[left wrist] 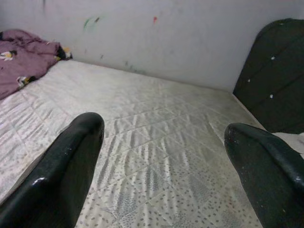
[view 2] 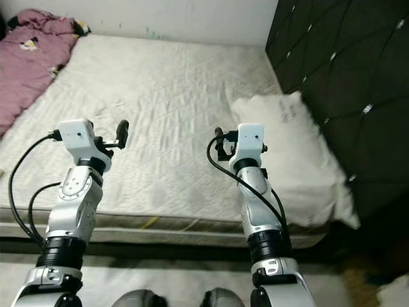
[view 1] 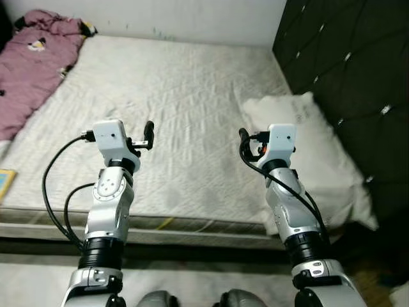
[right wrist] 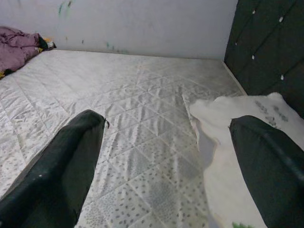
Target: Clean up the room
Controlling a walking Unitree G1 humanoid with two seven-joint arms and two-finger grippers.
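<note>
Scene: the robot stands at the long near edge of a bed (view 1: 192, 96) with a bare quilted mattress, both arms raised in front of it.
Left tool (left wrist: 166, 156): it hangs over the near part of the mattress, toward the left side. Its two black fingers (left wrist: 61, 171) stand wide apart and hold nothing.
Right tool (right wrist: 166, 156): it hangs over the near part of the mattress, just beside the pillow. Its fingers are also wide apart and empty.
Pillow (view 1: 307, 147): white, it lies in the near right corner of the bed, touching the dark padded headboard (view 1: 345, 77). Its long axis runs from the headboard side toward the near edge, a little slanted, and one corner goes over the near edge of the mattress.
Pink blanket (view 1: 32, 64): it lies crumpled in the far left corner of the bed, against the wall (view 1: 192, 19), well apart from both tools. It spreads from the far edge toward the near left; I cannot tell which end is the top.
Why held so: I think the open tools, held level over the bed, are a ready pose before the robot chooses what to tidy.
Likely next: the pillow is nearest to the right tool. The blanket seems to need a step to the left first.
</note>
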